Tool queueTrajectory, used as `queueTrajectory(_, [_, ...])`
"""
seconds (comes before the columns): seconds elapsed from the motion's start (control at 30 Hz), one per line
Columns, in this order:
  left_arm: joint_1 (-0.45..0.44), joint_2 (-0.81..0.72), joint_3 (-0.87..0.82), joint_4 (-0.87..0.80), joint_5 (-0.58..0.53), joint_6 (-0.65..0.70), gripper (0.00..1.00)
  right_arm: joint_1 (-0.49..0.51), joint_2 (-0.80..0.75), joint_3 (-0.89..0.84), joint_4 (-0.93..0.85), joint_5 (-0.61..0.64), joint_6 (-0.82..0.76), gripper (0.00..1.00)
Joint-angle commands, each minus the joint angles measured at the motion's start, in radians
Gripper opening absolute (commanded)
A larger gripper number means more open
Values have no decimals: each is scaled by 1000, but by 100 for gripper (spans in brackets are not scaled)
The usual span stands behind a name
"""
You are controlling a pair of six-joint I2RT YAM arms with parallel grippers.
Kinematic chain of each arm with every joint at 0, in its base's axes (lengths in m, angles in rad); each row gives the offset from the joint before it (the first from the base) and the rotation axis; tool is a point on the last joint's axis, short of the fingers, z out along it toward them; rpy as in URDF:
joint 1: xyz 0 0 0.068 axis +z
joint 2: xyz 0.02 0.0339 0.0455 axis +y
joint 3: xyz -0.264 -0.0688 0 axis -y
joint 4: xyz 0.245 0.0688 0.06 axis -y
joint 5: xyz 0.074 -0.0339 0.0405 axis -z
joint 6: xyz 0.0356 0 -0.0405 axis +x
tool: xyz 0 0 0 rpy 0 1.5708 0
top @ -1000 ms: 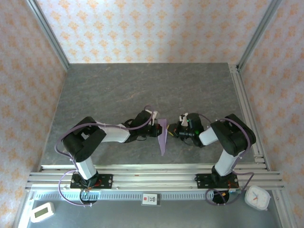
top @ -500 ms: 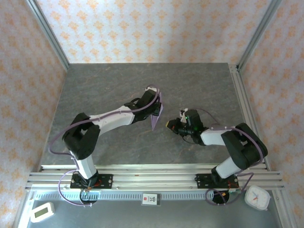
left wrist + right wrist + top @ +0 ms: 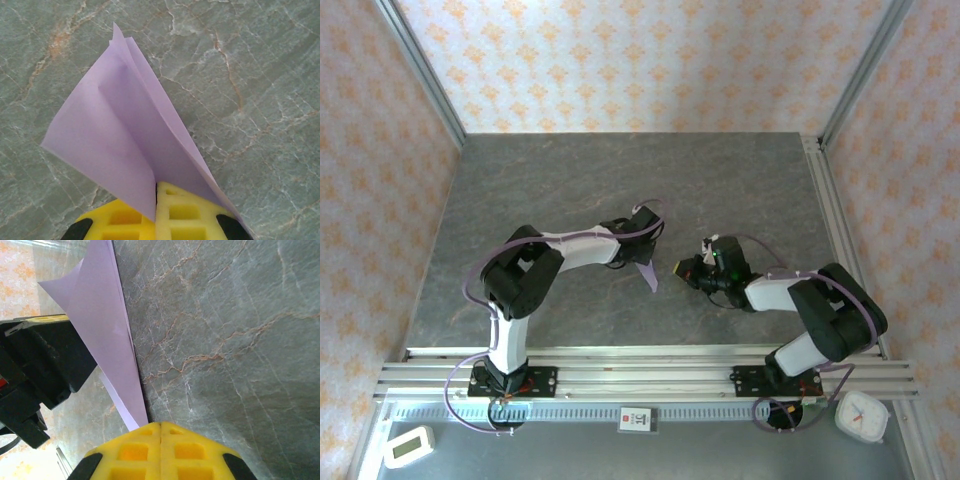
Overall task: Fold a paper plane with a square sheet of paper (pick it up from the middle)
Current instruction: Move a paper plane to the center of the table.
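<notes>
The left gripper is closed on the slim pale lilac folded paper plane, held by its creased edge over the middle of the grey marbled table. Light, limp and easily crumpled, it is judged best taken along the layered centre fold. The right gripper is shut, empty, nearby

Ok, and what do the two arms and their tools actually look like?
The left arm and right arm both have white links joined by bulky black joints, with lilac-purple cables looping alongside. The left tool and right tool each end in yellow fingers with square grid-like recesses and black corners.
</notes>
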Motion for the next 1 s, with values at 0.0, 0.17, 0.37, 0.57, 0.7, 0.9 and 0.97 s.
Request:
queueTrajectory(0.0, [-8,-21,-10,-17,-19,-14,0,2,-2,-1,3,18,-23,0])
queueTrajectory(0.17, [-8,-60,-5,-9,28,-22,0,4,18,23,0,9,-38,13])
queueTrajectory(0.37, [-8,-83,67,-97,78,13,0,20,35,88,-49,5,-85,39])
queueTrajectory(0.57, [-8,-60,157,-196,75,64,0,60,67,117,6,-2,-62,41])
queueTrajectory(0.7, [-8,-37,187,-228,70,86,0,68,94,121,57,-4,-31,41])
queueTrajectory(0.9, [-8,10,203,-250,83,111,0,68,158,143,117,5,5,40])
queueTrajectory(0.97, [-8,15,200,-252,80,117,0,67,172,150,136,2,16,40])
